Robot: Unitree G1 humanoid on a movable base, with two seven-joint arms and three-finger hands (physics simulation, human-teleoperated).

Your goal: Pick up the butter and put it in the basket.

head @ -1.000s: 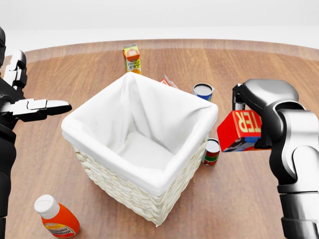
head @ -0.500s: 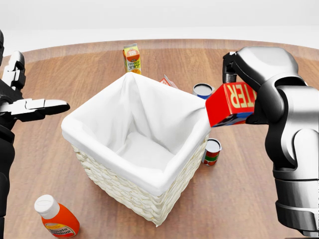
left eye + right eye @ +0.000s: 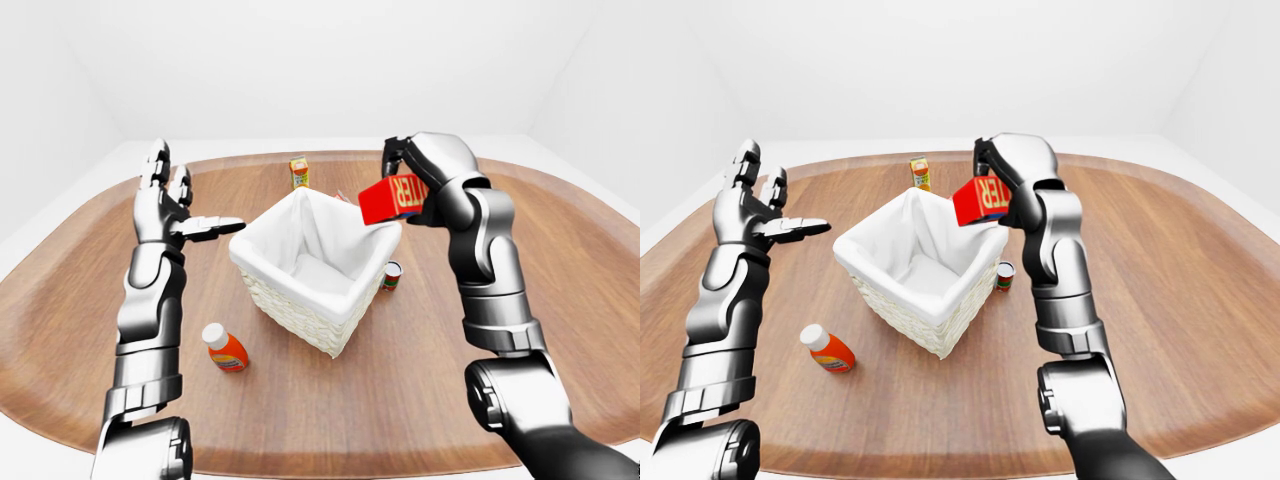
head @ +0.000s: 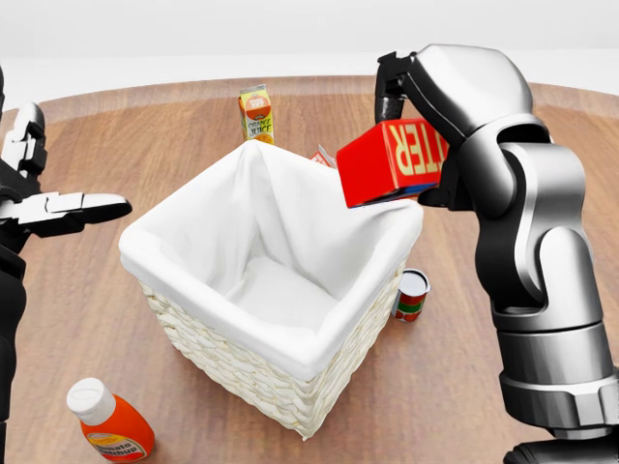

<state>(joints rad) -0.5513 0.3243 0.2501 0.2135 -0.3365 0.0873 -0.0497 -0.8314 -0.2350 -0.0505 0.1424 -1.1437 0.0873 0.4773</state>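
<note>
Right hand (image 4: 418,116) fingers clenched on butter (image 4: 395,161) over basket (image 4: 319,343) rim; box looks stiff, light, best gripped across flat sides. Left hand (image 4: 48,208) splayed, empty.

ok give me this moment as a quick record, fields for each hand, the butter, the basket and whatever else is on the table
right hand: shut on the red butter box, held tilted in the air
butter position: over the right corner of the basket rim in the head view, not yet inside
basket: white-lined wicker basket, nothing visible inside
left hand: open, empty, left of the basket
other items: orange juice carton; orange ketchup bottle standing upright; small can beside the basket
surface: round wooden table
</note>
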